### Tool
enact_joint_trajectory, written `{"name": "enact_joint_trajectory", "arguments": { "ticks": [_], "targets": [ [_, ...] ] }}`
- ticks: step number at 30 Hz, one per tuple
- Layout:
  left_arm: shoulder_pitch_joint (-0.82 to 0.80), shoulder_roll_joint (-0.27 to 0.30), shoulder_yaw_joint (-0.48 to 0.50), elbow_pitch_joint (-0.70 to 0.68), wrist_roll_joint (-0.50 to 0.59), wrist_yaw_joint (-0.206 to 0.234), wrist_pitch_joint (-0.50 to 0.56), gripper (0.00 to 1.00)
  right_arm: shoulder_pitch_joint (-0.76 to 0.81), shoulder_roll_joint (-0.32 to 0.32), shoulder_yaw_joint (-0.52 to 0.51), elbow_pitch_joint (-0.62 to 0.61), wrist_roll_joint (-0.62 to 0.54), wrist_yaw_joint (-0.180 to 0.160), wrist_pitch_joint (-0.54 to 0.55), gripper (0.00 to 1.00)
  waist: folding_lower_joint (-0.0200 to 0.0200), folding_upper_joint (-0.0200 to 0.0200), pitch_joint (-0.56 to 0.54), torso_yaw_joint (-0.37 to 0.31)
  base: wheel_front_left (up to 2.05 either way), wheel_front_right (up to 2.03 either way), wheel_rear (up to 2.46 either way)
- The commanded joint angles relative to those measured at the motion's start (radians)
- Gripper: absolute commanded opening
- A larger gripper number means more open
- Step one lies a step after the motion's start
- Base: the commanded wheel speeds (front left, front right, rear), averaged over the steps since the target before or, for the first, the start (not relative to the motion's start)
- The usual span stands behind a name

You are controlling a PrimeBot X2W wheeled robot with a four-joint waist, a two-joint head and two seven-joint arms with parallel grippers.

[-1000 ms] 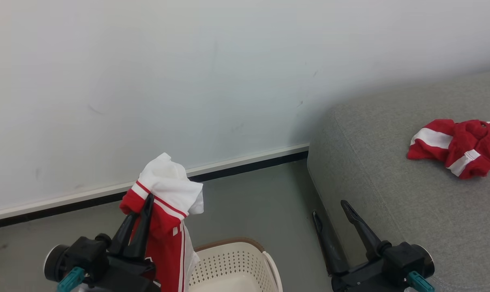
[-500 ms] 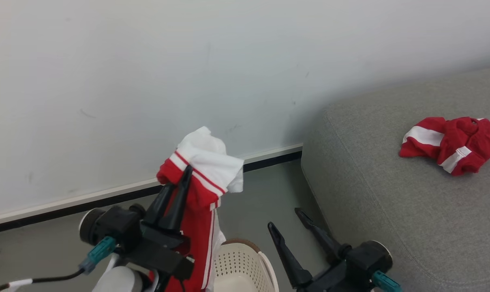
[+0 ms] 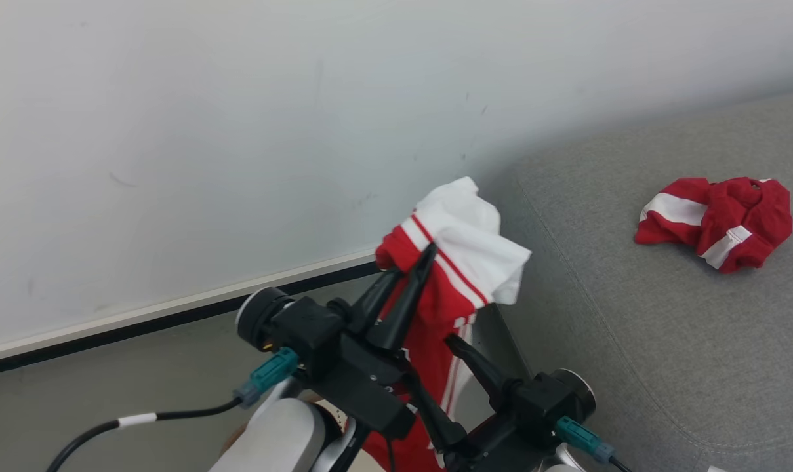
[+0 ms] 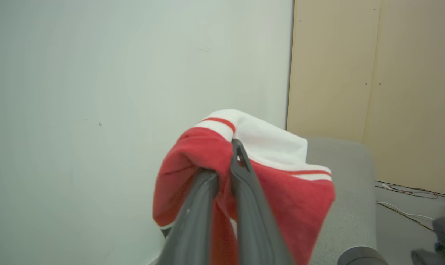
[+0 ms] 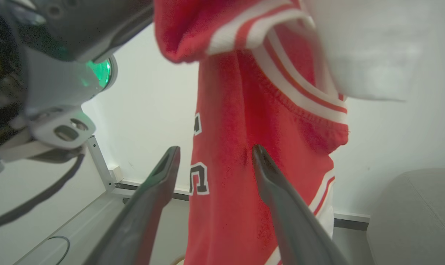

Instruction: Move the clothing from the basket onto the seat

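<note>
Seat (image 3: 632,341) bears clothing (image 3: 714,219); left fingers (image 3: 412,285) pinch garment (image 3: 465,239).

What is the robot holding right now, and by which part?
The left gripper pinches between its fingers a red and white garment at a bunched fold near its white band; the rest hangs down. The right gripper is open, holding nothing.

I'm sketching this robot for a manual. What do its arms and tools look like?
The left tool and right tool each have two long, tapering dark fingers on a blocky black housing with a round cap. A teal plug juts from each housing. A black cable with a white band runs from the left one, whose forearm is smooth pale grey.
</note>
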Motion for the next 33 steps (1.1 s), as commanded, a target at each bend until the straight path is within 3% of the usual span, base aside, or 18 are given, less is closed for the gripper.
{"name": "enact_joint_trajectory", "arguments": {
  "ticks": [1,10,12,25,26,27,33],
  "targets": [
    [-0.018,-0.006,-0.008,-0.011,0.013,0.002,0.004,0.00,-0.010,0.010,-0.011,0.009,-0.016,0.000,-0.001,1.00,-0.0001,-0.0001,0.000,-0.001,0.00,0.00,0.00],
    [-0.035,-0.025,-0.050,-0.046,0.019,0.015,0.025,0.00,0.011,0.045,-0.077,0.059,-0.111,0.000,-0.001,1.00,-0.0001,-0.0001,0.003,-0.009,0.00,0.00,0.00],
    [-0.031,-0.022,-0.054,-0.048,0.018,0.014,0.028,0.00,0.010,0.051,-0.080,0.064,-0.114,0.000,-0.001,0.00,-0.0001,-0.0001,0.004,-0.011,0.00,0.00,0.00],
    [-0.018,0.002,-0.034,0.035,-0.013,0.007,0.002,0.00,0.000,0.044,-0.071,0.034,-0.093,0.000,-0.001,0.00,-0.0001,-0.0001,0.018,-0.018,0.00,0.00,0.00],
    [-0.021,0.005,-0.034,0.043,-0.007,0.007,-0.006,0.33,0.001,0.043,-0.071,0.030,-0.092,0.000,-0.001,0.00,-0.0001,-0.0001,0.020,-0.019,0.00,0.00,0.00],
    [-0.023,0.004,-0.033,0.049,-0.005,0.008,-0.013,1.00,0.002,0.042,-0.071,0.027,-0.092,0.000,-0.001,0.00,-0.0001,-0.0001,0.023,-0.020,0.00,0.00,0.00],
    [-0.024,0.002,-0.034,0.075,-0.004,0.017,-0.032,1.00,0.005,0.032,-0.073,0.013,-0.084,0.000,-0.001,0.00,-0.0001,-0.0001,0.038,-0.022,0.00,0.00,0.00]
  ]
}}
